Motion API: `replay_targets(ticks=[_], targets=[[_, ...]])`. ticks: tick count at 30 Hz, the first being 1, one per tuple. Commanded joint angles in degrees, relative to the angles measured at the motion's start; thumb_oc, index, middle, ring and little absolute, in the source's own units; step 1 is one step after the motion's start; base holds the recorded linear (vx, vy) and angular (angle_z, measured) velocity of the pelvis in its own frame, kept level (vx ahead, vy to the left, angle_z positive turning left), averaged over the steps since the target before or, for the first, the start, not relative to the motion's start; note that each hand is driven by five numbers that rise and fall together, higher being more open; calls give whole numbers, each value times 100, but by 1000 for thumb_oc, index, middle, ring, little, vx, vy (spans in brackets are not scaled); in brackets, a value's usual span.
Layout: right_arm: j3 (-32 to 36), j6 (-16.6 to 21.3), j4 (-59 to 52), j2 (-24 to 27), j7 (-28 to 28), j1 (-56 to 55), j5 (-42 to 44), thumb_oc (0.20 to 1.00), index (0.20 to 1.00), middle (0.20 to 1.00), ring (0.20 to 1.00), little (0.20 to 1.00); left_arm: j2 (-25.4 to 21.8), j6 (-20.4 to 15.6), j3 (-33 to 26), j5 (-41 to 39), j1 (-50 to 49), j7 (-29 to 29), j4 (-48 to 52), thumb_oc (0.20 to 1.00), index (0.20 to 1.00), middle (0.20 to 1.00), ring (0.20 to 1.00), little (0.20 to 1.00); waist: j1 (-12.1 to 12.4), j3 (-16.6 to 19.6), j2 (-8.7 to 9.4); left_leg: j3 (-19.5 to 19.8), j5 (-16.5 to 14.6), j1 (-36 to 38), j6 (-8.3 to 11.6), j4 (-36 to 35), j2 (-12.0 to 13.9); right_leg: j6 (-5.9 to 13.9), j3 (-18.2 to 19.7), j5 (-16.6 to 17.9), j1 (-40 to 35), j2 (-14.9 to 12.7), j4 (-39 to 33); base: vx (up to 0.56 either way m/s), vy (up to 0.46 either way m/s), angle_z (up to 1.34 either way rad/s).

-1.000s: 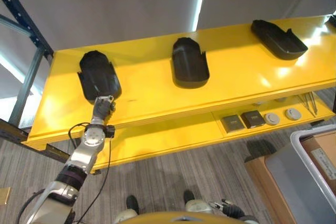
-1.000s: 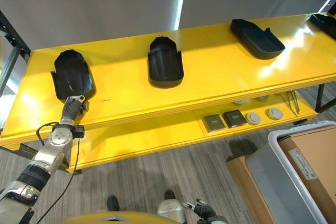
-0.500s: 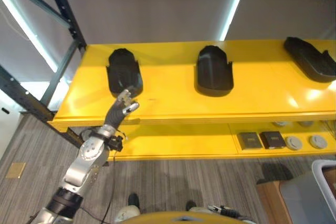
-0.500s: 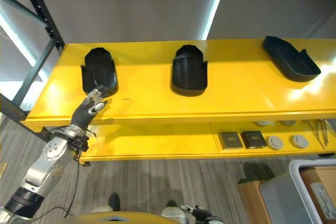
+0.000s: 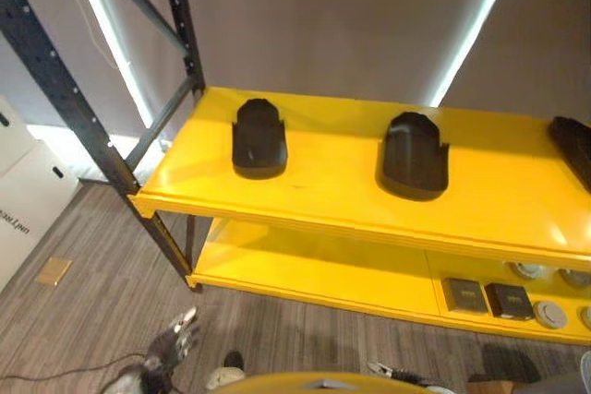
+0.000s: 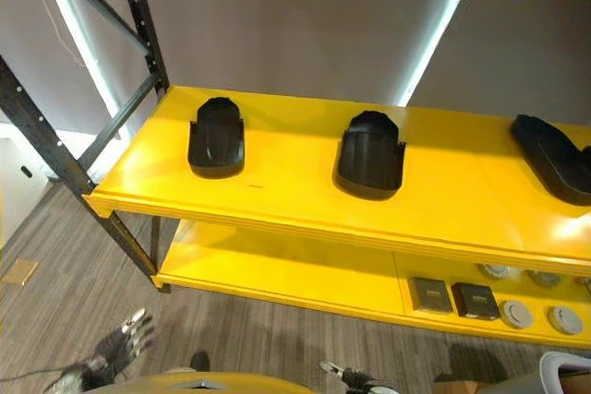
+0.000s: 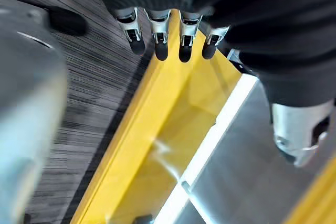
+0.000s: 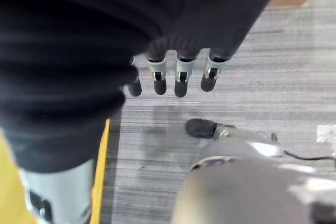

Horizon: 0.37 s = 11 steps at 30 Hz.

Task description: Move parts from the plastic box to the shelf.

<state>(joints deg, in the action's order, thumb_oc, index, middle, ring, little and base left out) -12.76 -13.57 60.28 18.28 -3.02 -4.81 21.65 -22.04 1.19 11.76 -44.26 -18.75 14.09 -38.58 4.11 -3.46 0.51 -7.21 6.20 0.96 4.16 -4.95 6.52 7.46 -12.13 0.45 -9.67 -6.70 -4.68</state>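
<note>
The left hand (image 5: 175,343) hangs low over the grey floor (image 5: 92,311), below and in front of the shelf's left end, its fingers (image 7: 160,40) straight and relaxed with nothing between them. In its wrist view the fingertips point along the yellow edge of the shelf (image 7: 157,124).

The shelf (image 6: 305,214) is a yellow two-level rack held at its left end by a dark steel upright (image 6: 65,159) with slanted braces. On the upper board four black parts lie in a row, well apart from one another. The first part (image 6: 216,137) sits near the left end, about midway between the back and front edges, its rounded end toward the wall. The second part (image 6: 371,155) lies near the middle of the board, also rounded end toward the wall, a little closer to the front edge than the first. The third part (image 6: 552,158) rests toward the right end, turned at a slant.

On the lower board, toward its right end, two small dark square pieces (image 6: 454,296) lie side by side, and just to their right are round grey discs (image 6: 540,317).

The right hand (image 8: 178,74) shows in its own wrist view, fingers straight and loose over the floor, holding nothing.

At the lower right corner of the right eye view a pale rim (image 6: 563,368) of a box just shows; I cannot tell what it holds.
</note>
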Motion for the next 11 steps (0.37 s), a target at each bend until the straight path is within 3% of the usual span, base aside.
replay_targets(ticks=[1,3,6,11], targets=[[38,142,301,-79,-176,242,-175,1000,1000,1000,1000,1000,290,-698,-254,677,578,7,-508,1000,1000,1000,1000,1000,150,-253,6,-210,-329,356,55,-5,143,193,-160,266,348,-91,141,-23,-13,6],[61,175,593,-174,-126,329,-206,1000,1000,1000,1000,1000,514,-955,-489,964,715,-150,-1555,1000,1000,1000,1000,1000,183,-207,42,-177,-344,333,29,-5,110,201,-161,266,359,-96,148,0,-15,5],[70,204,777,-232,-79,356,-339,1000,1000,1000,1000,1000,597,-1191,-657,1298,844,-413,-2204,1000,1000,1000,1000,1000,182,-168,65,-156,-358,323,16,-5,95,204,-141,260,375,-97,156,15,-6,8],[112,220,880,-232,-20,336,-436,1000,1000,1000,1000,1000,619,-1346,-752,1539,920,-669,-2494,1000,1000,1000,1000,1000,160,-151,71,-141,-367,306,2,-5,88,206,-88,256,407,-96,166,0,0,0]])
